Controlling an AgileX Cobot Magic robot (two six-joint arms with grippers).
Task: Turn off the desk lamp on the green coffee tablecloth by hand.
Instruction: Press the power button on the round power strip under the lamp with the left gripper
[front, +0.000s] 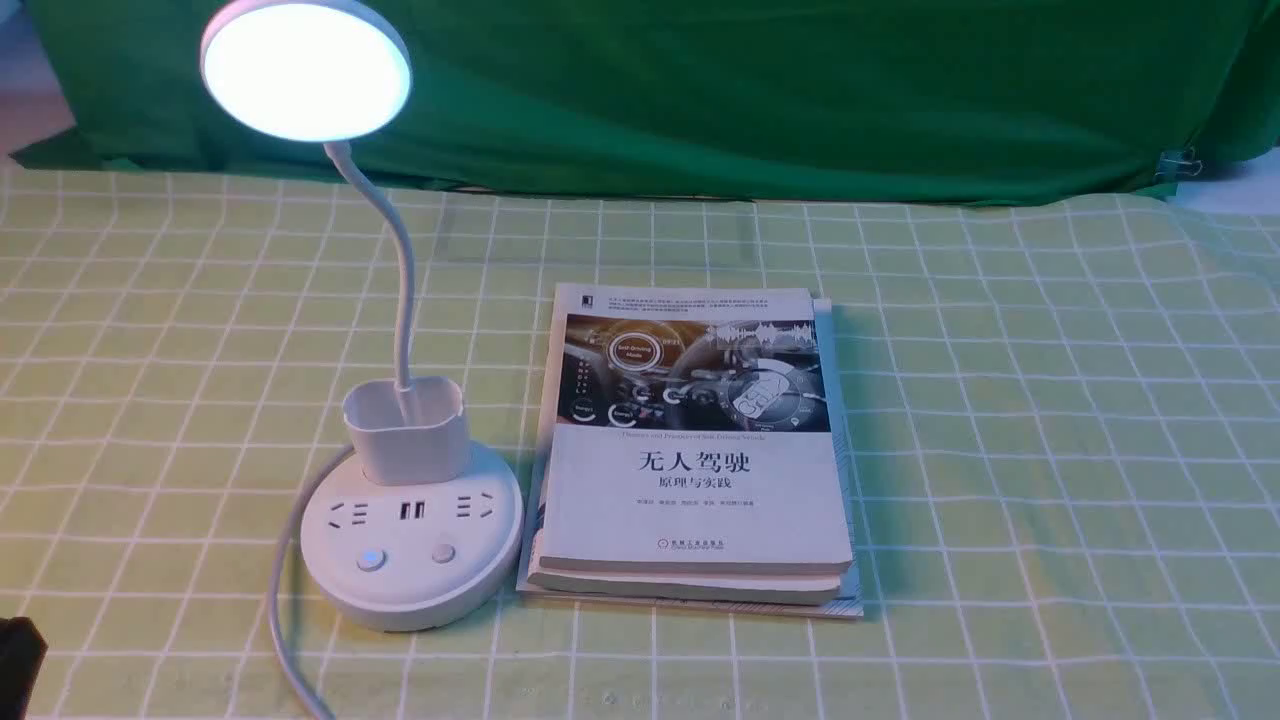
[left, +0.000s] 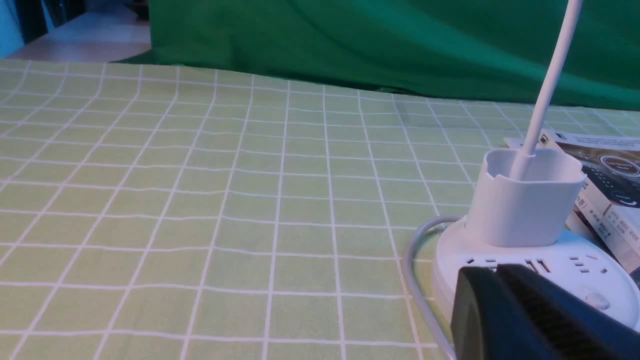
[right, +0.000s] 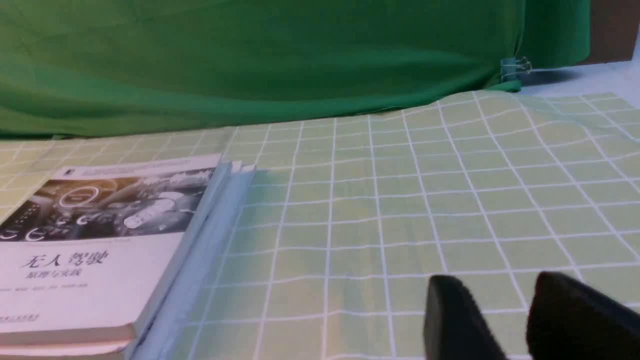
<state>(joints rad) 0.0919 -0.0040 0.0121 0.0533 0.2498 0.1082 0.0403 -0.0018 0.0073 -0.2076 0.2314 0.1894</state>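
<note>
The white desk lamp stands at the left on the green coffee tablecloth (front: 1000, 450). Its disc head (front: 305, 68) glows. Its round base (front: 412, 545) carries sockets, a blue-lit button (front: 371, 559) and a plain button (front: 443, 553). In the left wrist view my left gripper (left: 497, 272) is shut and empty, its tips just in front of the base (left: 575, 265). They hide the lit button there; the plain button (left: 596, 300) shows. Only a black corner of the left arm (front: 20, 665) shows in the front view. My right gripper (right: 500, 287) is open and empty, low over bare cloth.
A stack of books (front: 695, 450) lies right beside the lamp base; it also shows in the right wrist view (right: 100, 240). The lamp's white cord (front: 285, 590) runs off the front edge. A dark green backdrop (front: 750, 90) hangs behind, clipped at the right (front: 1180, 162).
</note>
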